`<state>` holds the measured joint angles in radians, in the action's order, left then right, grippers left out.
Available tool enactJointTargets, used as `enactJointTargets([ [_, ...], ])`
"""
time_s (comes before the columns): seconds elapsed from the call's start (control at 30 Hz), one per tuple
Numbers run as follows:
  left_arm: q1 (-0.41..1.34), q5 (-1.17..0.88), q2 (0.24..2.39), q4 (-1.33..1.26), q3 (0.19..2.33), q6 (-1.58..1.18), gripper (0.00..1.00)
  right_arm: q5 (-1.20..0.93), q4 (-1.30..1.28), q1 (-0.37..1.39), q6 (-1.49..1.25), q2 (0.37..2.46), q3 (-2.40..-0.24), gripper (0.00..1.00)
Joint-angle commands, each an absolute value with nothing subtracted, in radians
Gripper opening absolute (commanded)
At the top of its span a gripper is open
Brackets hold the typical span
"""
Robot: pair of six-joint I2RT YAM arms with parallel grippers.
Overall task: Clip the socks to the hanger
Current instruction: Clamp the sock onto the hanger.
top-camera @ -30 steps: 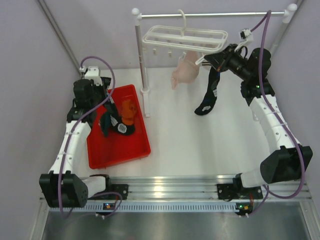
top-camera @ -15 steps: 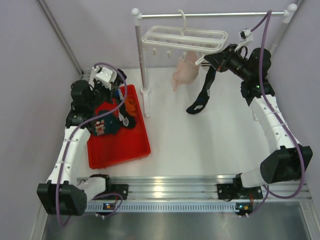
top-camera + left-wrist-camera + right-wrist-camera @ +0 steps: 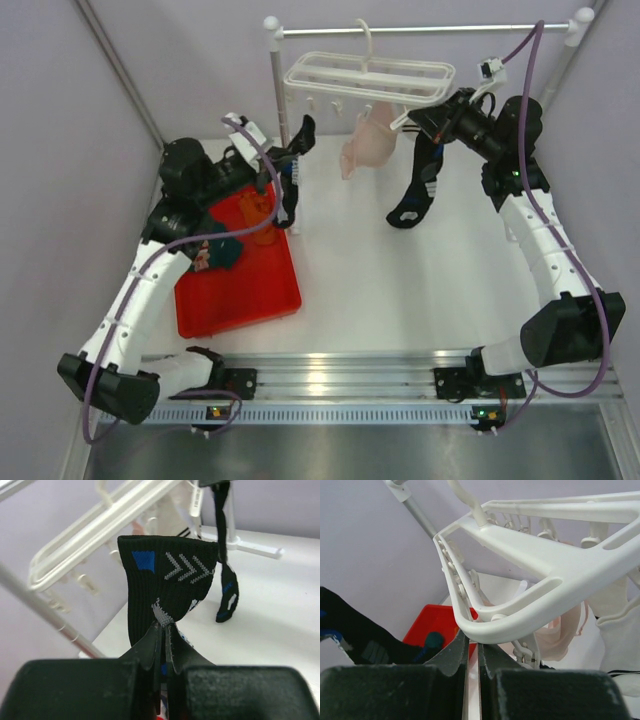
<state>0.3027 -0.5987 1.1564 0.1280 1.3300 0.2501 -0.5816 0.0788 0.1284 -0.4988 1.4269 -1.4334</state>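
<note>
Holding a black sock (image 3: pixel 291 172) up beside the hanger (image 3: pixel 370 72).
Top view: left gripper (image 3: pixel 268 166) clamps sock near post (image 3: pixel 277 100). Left wrist: cuff free above fingers; feed it squarely into a clip (image 3: pixel 86 582). Right wrist: right gripper (image 3: pixel 471 645) pinches hanger rim, should steady it.

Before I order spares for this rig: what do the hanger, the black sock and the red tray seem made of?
Hanger: white moulded plastic, smooth with a soft sheen. Black sock: matte knit fabric, ribs and knitted-in chevrons visible. Red tray: likely plastic, judging by its glossy, rounded rim.
</note>
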Motion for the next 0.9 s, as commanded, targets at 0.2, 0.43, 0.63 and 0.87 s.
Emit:
enactJointTargets([
  [0.2,0.600,-0.405,1.366,-0.041,1.316,0.475,0.00,-0.598,0.110,0.120,-0.508,1.397,-1.454,0.00],
  [0.43,0.679,-0.290,1.505,-0.308,1.255,0.592,0.00,-0.600,0.107,0.118,-0.523,1.397,-1.457,0.00],
  [0.63,0.713,-0.196,1.569,-0.547,1.201,0.728,0.00,-0.604,0.095,0.112,-0.532,1.402,-1.460,0.00],
  [0.87,0.721,-0.143,1.627,-0.644,1.216,0.788,0.00,-0.606,0.097,0.107,-0.538,1.411,-1.459,0.00],
])
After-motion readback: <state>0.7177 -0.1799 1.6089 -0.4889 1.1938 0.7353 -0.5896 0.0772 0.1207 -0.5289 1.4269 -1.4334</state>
